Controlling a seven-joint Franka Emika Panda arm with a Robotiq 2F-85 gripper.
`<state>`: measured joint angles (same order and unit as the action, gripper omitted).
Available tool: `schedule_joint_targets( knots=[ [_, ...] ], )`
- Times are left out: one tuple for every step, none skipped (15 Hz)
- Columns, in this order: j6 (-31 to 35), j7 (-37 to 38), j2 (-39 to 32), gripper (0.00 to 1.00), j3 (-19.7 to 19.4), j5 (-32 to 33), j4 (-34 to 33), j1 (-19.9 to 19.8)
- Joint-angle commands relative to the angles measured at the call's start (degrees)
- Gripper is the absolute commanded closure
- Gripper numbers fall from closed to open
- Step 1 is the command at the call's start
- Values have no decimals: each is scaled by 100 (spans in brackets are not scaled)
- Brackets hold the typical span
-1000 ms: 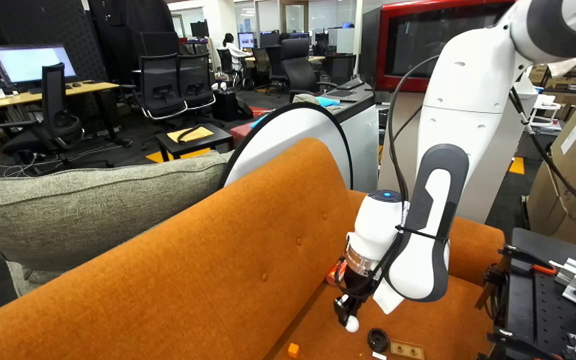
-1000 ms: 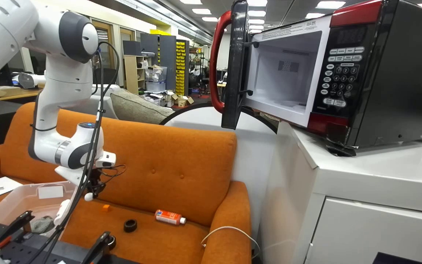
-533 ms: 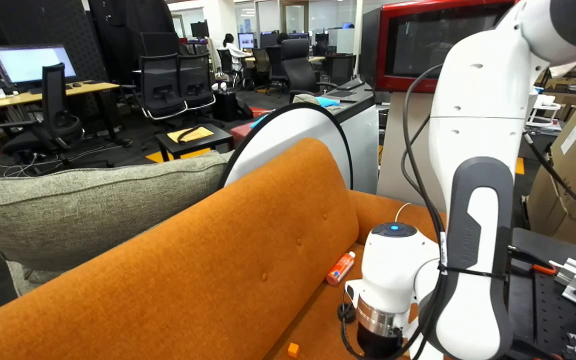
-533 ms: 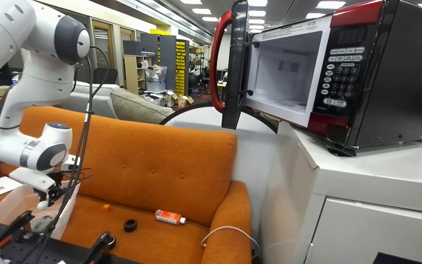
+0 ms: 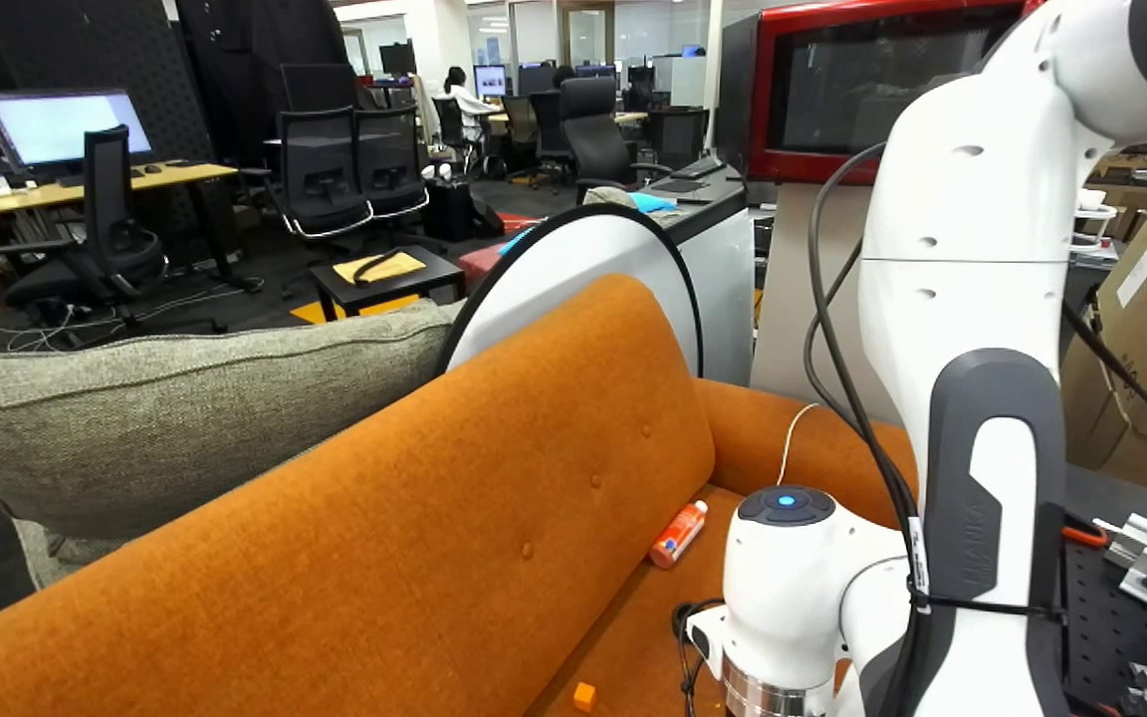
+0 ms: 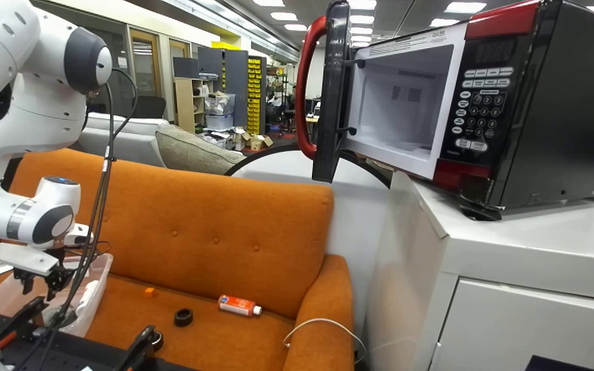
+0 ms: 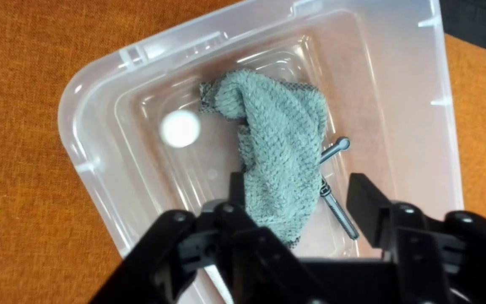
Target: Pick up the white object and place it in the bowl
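In the wrist view the ball (image 7: 179, 128) (blurred, maybe unsettled) shows in the tub (image 7: 403, 126), left of the cloth (image 7: 279, 143), so placing seems done, bar withdrawing the wide-spread, empty gripper (image 7: 298, 188).

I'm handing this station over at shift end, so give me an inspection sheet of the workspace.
Surface: orange sofa, with a bin on it.
Job's things: white ball within the bin's outline, apart from the claw; settled or not, cannot tell.
Clutter: cloth and rod in the bin; block, black ring and bottle on the sofa.
Claw: open, above the bin.
Cables: black cables hang bundled; white cable over the armrest.
Surroundings: microwave with its door open, on a cabinet; chairs and monitor beyond.
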<state>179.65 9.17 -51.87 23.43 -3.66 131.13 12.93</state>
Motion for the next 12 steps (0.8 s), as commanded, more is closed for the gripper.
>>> schedule_joint_targets(
  knots=[
    [-60,-112,78,5,-88,-40,-75,25],
    [-102,-86,147,2,-100,-68,-25,-21],
    [-229,-49,245,0,-49,-121,86,-154],
    [-31,-68,53,0,-90,-107,-76,-15],
    [-31,-68,58,3,-94,-110,-71,-33],
    [-28,-67,49,0,-93,-109,-73,-30],
    [-26,-67,42,0,-93,-109,-74,-21],
    [-25,-66,40,0,-93,-108,-75,-3],
    [-25,-66,40,0,-93,-108,-76,1],
    [-25,-66,40,0,-93,-108,-77,1],
    [-24,-66,40,0,-93,-108,-78,1],
    [-24,-66,40,0,-93,-108,-78,1]
  ],
)
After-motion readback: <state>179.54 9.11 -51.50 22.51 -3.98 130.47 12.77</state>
